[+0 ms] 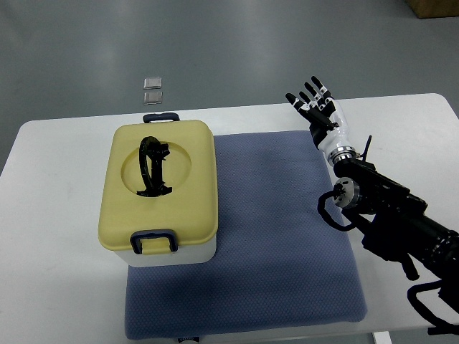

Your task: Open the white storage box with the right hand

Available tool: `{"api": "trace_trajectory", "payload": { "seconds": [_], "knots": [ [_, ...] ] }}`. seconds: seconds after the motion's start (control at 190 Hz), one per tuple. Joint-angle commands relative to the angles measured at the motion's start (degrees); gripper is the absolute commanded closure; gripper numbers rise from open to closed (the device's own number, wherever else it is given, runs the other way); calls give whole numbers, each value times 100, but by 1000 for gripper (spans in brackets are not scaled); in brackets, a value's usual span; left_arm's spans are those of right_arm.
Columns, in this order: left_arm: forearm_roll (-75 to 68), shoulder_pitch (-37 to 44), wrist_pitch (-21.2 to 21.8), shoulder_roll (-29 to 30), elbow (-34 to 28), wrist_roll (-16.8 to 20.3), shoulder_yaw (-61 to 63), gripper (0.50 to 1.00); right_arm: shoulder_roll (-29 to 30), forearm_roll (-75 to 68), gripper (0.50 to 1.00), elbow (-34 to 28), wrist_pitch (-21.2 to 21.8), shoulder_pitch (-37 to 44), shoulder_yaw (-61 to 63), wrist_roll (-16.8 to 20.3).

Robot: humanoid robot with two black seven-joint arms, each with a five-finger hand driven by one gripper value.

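A white storage box point(172, 252) with a pale yellow lid point(159, 183) stands on the left part of a blue mat point(287, 244). The lid is down, with a black carry handle point(152, 166) lying across its round recess and dark blue latches at the near side point(152, 241) and far side point(161, 117). My right hand point(313, 104) is raised over the table's far edge, well to the right of the box, fingers spread and holding nothing. Its black arm point(391, 215) runs in from the lower right. The left arm does not show.
The white table point(50, 272) carries the mat and box. Two small clear squares point(153, 89) lie on the grey floor beyond the table's far edge. A brown carton corner point(434, 8) sits at the top right.
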State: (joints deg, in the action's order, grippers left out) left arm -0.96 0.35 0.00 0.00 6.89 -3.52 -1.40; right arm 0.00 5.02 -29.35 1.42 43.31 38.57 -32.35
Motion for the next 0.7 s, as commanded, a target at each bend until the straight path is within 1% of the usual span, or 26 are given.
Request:
{"api": "trace_trajectory", "payload": {
  "seconds": [0.0,0.541,0.693],
  "knots": [
    [-1,0,0,0,-3,1,0,500,0,25,570,0,-2,11,-8,0],
    [-1,0,0,0,-3,1,0,500,0,43,570,-18,-10,143,-25,9],
    [-1,0,0,0,-3,1,0,500,0,61,570,-176,-37,169,-34,27]
  ]
}}
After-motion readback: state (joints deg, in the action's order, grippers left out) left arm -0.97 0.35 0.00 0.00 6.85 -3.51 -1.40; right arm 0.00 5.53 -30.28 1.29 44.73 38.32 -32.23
